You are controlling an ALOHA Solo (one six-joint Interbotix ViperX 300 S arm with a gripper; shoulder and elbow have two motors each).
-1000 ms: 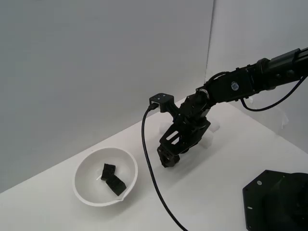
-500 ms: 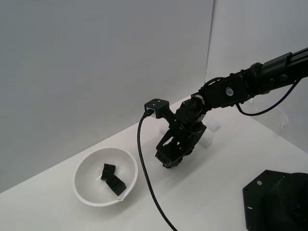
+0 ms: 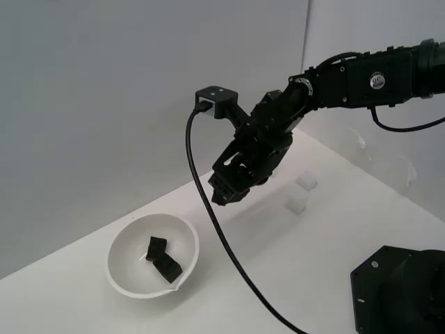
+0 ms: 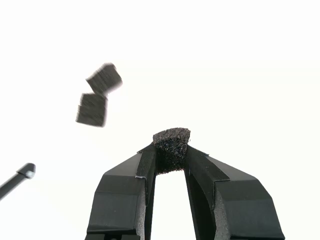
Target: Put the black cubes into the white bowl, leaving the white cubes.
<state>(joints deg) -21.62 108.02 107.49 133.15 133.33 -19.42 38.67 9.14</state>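
Observation:
Two black cubes (image 3: 161, 259) lie inside the white bowl (image 3: 125, 275) at the exterior view's lower left; the wrist view shows them too (image 4: 97, 100), washed out against white. My gripper (image 3: 224, 192) hangs in the air above the table, up and to the exterior view's right of the bowl. Its jaws are shut on a third black cube (image 4: 171, 148), held at the fingertips (image 4: 147, 157). Two white cubes (image 3: 297, 203) (image 3: 305, 182) rest on the table behind the arm, faint against the surface.
A black base plate (image 3: 400, 289) sits at the exterior view's lower right. A black cable (image 3: 229, 257) droops from the wrist camera across the table to the right of the bowl. Grey walls stand behind the table.
The gripper has risen from the table with the black cube between its jaws and moved toward the exterior view's left, nearer the bowl. The white cubes behind it are now uncovered.

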